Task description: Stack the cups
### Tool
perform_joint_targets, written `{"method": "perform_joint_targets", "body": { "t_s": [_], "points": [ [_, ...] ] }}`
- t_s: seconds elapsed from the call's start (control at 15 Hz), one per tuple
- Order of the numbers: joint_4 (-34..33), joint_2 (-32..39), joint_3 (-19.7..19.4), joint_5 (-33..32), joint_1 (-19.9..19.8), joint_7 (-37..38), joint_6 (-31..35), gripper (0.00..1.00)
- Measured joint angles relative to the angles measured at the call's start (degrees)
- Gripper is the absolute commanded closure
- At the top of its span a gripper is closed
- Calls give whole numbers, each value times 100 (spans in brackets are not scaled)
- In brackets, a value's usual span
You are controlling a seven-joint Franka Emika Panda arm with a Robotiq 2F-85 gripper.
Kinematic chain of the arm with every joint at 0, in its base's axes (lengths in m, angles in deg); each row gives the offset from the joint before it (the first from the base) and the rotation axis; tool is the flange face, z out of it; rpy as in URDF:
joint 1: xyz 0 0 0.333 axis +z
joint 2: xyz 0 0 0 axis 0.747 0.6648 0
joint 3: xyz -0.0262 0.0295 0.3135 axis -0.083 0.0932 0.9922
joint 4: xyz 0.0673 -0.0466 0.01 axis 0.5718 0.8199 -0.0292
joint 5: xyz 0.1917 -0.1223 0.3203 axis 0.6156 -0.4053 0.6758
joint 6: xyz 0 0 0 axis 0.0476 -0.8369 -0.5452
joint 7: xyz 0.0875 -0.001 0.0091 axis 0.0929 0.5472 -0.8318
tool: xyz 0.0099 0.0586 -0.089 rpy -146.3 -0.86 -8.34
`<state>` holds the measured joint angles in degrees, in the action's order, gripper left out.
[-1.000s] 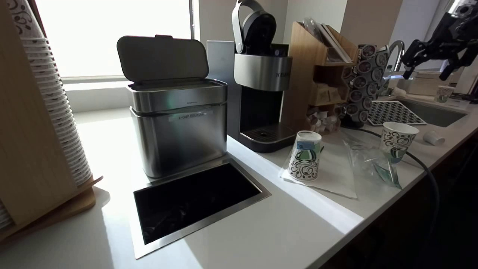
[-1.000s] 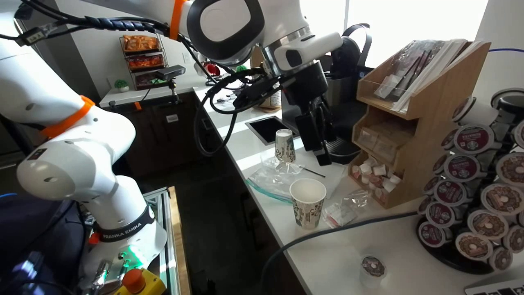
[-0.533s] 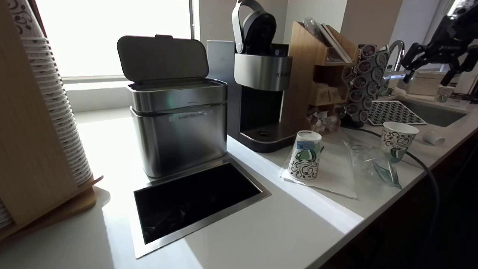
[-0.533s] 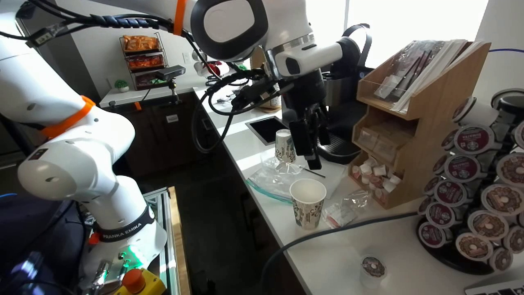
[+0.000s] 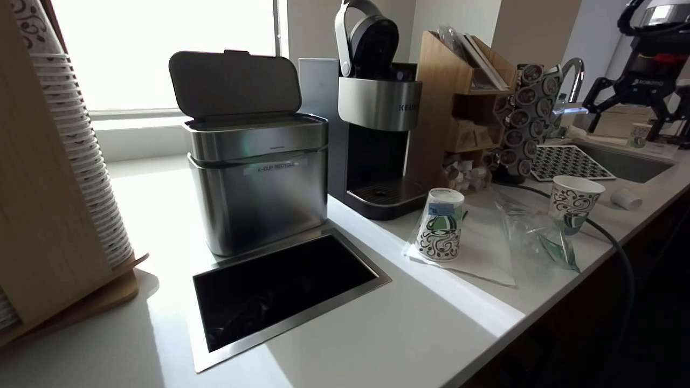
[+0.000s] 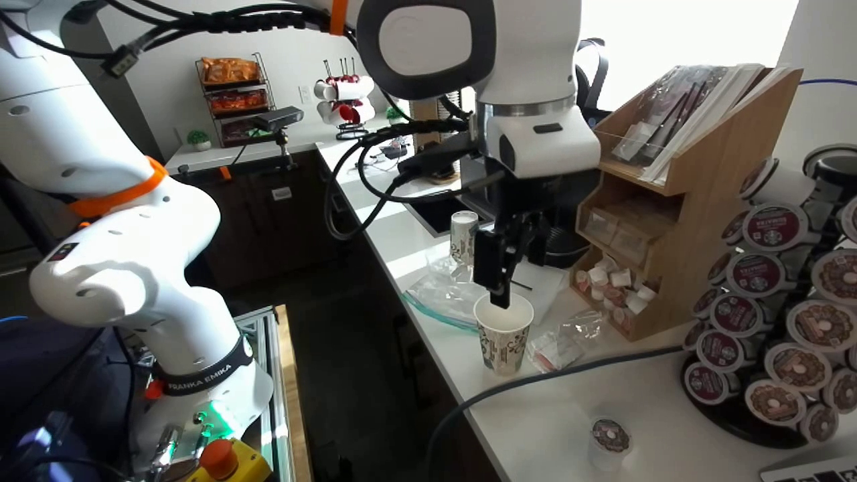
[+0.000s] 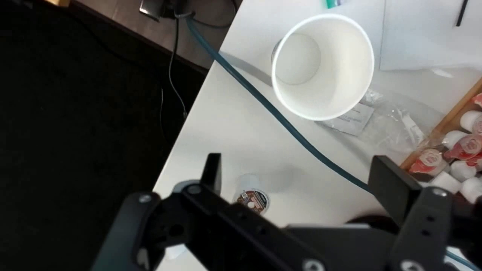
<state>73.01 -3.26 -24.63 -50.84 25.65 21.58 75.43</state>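
Note:
One patterned paper cup stands upright on the counter [image 6: 503, 348]; the wrist view looks down into this cup [image 7: 331, 75], whose inside is white. A second cup [image 5: 439, 231] rests upside down beyond it, on a white sheet, partly behind the gripper in an exterior view. Near the sink, a smaller-looking patterned cup [image 5: 639, 136] appears. My gripper [image 7: 297, 169] is open with nothing between its fingers. In an exterior view the gripper [image 6: 519, 278] hangs pointing down, a fingertip overlapping the upright cup's rim; whether they touch I cannot tell. The wrist view leaves out the upside-down cup.
A clear plastic bag [image 6: 438, 304] lies between the two nearer cups. Close to the upright cup runs a dark cable [image 6: 569, 371]. A loose coffee pod [image 6: 610, 438], a wooden organizer [image 6: 710, 194] and the coffee maker [image 5: 380, 108] stand around. The counter edge borders a drop.
The gripper has come down over the upright cup's area and swung to point more straight down. It stays open. The cups have not moved.

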Motion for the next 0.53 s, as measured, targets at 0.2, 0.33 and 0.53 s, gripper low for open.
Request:
{"method": "perform_joint_targets", "body": {
  "t_s": [0.2,0.33,0.53],
  "points": [
    [-379,447,-213,461,27,75,-557,0],
    [-615,738,-331,778,42,177,-927,0],
    [-946,1167,-487,1305,51,323,-1462,0]
  ]
}}
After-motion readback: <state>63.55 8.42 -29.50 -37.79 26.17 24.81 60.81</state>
